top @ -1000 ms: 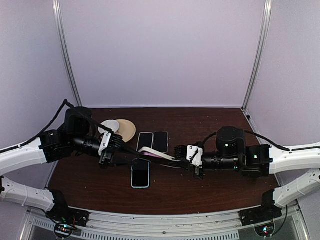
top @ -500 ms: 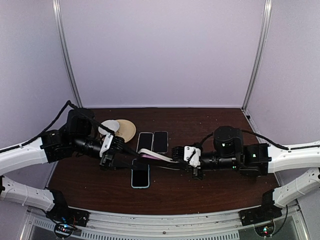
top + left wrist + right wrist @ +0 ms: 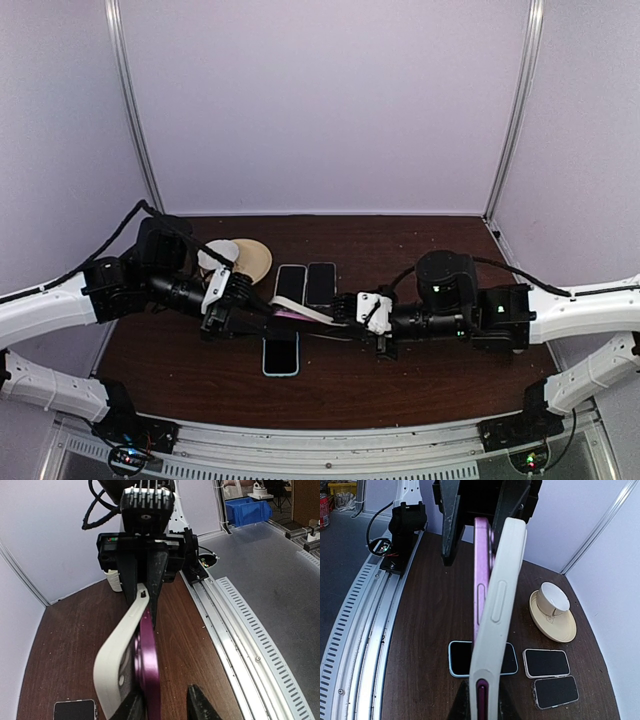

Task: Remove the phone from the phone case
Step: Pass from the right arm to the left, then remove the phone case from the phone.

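A purple phone (image 3: 149,680) in a white case (image 3: 112,655) is held edge-up in the air between my two grippers (image 3: 300,313). At the left gripper's end the case bows away from the phone; they also show in the right wrist view, phone (image 3: 481,580) and case (image 3: 500,605). My right gripper (image 3: 485,707) is shut on the cased end, also seen in the left wrist view (image 3: 145,587). My left gripper (image 3: 165,707) straddles the other end with its jaws apart. One finger (image 3: 129,707) lies by the phone, the other (image 3: 200,705) stands clear of it.
A blue-cased phone (image 3: 281,353) lies on the table under the held one. Two more phones (image 3: 290,281) (image 3: 321,281) lie side by side behind. A cream saucer (image 3: 255,262) with a white cup (image 3: 218,252) stands at the back left. The metal rail (image 3: 235,630) runs along the near edge.
My right arm has moved left toward the left arm, carrying its end of the phone. The case now bows away from the phone more at the left end.
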Controlling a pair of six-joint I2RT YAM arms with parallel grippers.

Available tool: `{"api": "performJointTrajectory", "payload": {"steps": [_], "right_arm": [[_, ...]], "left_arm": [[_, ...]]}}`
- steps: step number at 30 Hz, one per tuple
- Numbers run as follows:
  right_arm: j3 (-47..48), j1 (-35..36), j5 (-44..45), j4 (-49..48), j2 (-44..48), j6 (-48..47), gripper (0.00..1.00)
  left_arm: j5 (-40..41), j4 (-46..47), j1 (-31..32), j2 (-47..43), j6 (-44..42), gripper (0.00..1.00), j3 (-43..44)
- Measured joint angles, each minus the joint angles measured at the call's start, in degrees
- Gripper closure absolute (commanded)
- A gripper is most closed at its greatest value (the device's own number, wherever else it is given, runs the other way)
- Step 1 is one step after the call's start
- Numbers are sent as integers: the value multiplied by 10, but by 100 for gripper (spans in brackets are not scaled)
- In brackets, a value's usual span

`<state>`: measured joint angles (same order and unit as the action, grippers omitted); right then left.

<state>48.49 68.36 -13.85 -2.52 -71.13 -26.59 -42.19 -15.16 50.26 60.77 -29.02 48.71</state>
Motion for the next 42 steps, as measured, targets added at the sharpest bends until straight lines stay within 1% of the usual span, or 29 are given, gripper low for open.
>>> {"api": "performJointTrajectory", "payload": {"steps": [7,13,17,22,23,26,29,30,31,33,35,42], "right_arm": [[14,8,9,-6,-22,0,100],[20,13,13,-12,-37,5,100],[20,14,21,-15,-39,20,100],[20,14,26,-23,-41,35,100],[20,14,28,-24,-41,37,96],[13,16,37,-38,-41,43,78],[-2,26,44,-69,-37,50,65],[-5,31,45,-76,-34,55,56],[-7,34,47,-82,-29,59,48],[-9,39,47,-90,-17,66,37],[-10,40,47,-93,-4,73,34],[-15,43,54,-83,31,80,32]], "left_arm": [[14,-10,0,7,0,80,7],[25,-19,0,7,0,89,7],[42,-24,0,7,-2,100,11],[59,-32,-1,6,-2,100,19],[63,-33,-1,6,-3,100,20],[69,-34,-1,6,-7,100,23],[78,-34,2,7,-16,100,23],[78,-34,3,7,-19,100,23],[80,-34,5,7,-23,100,23],[87,-34,5,7,-30,100,23],[96,-34,4,7,-37,100,21],[106,-35,3,7,-60,100,14]]}}
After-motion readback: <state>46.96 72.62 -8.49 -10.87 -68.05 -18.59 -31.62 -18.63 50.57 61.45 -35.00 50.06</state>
